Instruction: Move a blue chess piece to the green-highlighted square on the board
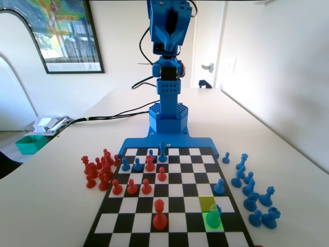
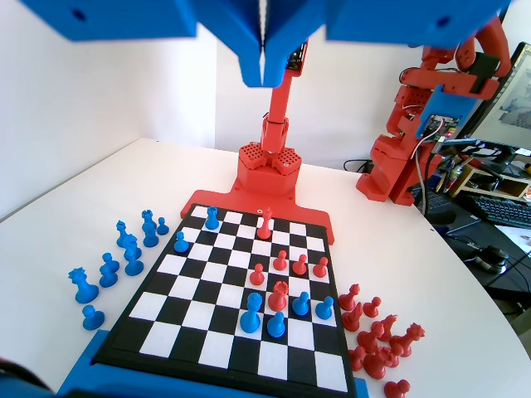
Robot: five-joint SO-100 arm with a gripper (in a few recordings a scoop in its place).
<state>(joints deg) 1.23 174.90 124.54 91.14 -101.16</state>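
Observation:
A blue chess piece, tinted greenish, stands on the green-highlighted square near the front right of the board in the fixed view. In the wrist view the same piece stands at the board's far left. My gripper hangs high at the board's far end in the fixed view, its jaws pressed together with nothing between them. In the fixed view the gripper is raised at the top, far behind the piece.
A paler yellow-green square lies just behind the green one. Red pawns and blue pieces stand across the board. Captured blue pieces crowd the table on the right, red ones on the left.

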